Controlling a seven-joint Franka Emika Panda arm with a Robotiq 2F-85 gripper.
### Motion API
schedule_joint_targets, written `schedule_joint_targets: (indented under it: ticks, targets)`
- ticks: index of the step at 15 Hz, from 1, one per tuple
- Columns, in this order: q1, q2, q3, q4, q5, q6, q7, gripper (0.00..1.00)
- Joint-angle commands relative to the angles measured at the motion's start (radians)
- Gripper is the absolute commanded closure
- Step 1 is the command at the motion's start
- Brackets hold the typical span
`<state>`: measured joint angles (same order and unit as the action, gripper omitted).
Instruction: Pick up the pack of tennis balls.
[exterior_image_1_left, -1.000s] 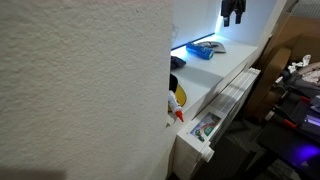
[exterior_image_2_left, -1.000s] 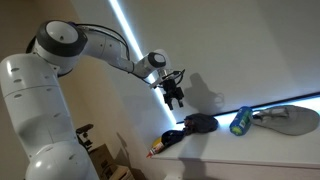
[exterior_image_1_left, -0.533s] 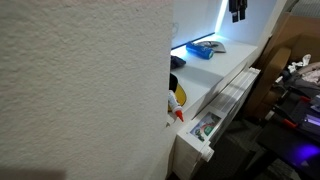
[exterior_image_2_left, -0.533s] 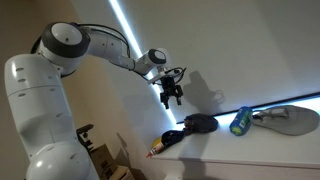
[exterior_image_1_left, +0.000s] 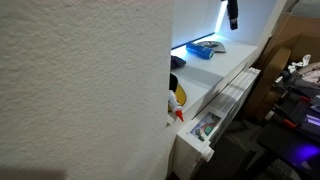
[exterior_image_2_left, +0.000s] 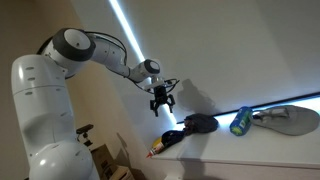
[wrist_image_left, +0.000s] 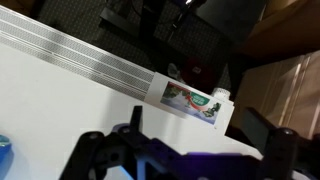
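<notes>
A rough white wall (exterior_image_1_left: 80, 90) fills the left of an exterior view. Right of it a white counter (exterior_image_1_left: 235, 62) runs below a bright light strip (exterior_image_1_left: 220, 15). The round bright-blue pack of tennis balls (exterior_image_1_left: 203, 49) lies on the counter's far part. The black hand (exterior_image_1_left: 232, 20) hangs in the air well above it, slightly to the right. Nearer, beside the wall, sit a small dark round thing (exterior_image_1_left: 178, 62) and a yellow-red-white rounded thing (exterior_image_1_left: 177, 98).

In an exterior view the white robot arm (exterior_image_2_left: 60, 80) reaches in from the left. Its hand (exterior_image_2_left: 160, 106) is empty, fingers spread, high over the counter (exterior_image_2_left: 260, 150). The pack lies to the right (exterior_image_2_left: 241, 122), between a dark lumpy thing (exterior_image_2_left: 200, 123) and a grey flat thing (exterior_image_2_left: 290, 118).

In the wrist view the hand's (wrist_image_left: 185, 165) dark fingers (wrist_image_left: 105, 150) stand wide apart over bare counter (wrist_image_left: 80, 100). A blue sliver (wrist_image_left: 4, 150) at the left edge is perhaps the pack.
</notes>
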<state>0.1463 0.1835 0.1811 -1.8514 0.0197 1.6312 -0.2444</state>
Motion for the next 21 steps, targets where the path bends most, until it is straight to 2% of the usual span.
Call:
schedule_joint_targets:
  ticks: [1,11,13,16,19,21]
  targets:
    - [0.014,0.011,0.007,0.005,0.000,-0.015,-0.025,0.00]
    - [0.021,0.048,0.013,0.019,-0.002,-0.035,-0.067,0.00]
    - [0.017,0.096,-0.018,0.111,-0.089,0.011,0.003,0.00]
    - [0.027,0.162,-0.057,0.253,-0.305,-0.022,0.048,0.00]
    - [0.038,0.212,-0.096,0.308,-0.486,0.021,0.104,0.00]
    - [0.028,0.223,-0.115,0.328,-0.525,0.061,0.183,0.00]
